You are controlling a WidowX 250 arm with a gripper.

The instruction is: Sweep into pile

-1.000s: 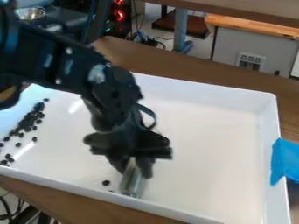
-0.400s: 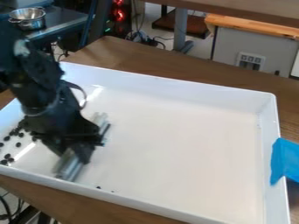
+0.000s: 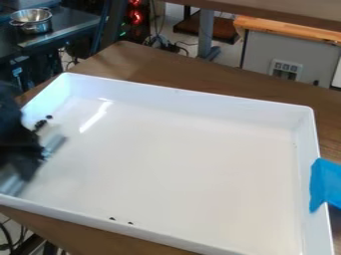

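Silver shows on both sides of my blurred pincer (image 3: 27,163), which I have clamped on the sweeping bar (image 3: 53,145) inside the white tray (image 3: 180,94), at the left of my view. Black bits (image 3: 41,123) lie just beyond the bar, by the tray's left wall. Two dark specks (image 3: 130,223) sit near the front wall. Blue tape (image 3: 325,185) clings to the right wall.

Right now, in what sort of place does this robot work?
Probably a robotics lab or workshop: a white tray taped in blue on a wooden table, loose cables behind, and a metal pot on a side counter.
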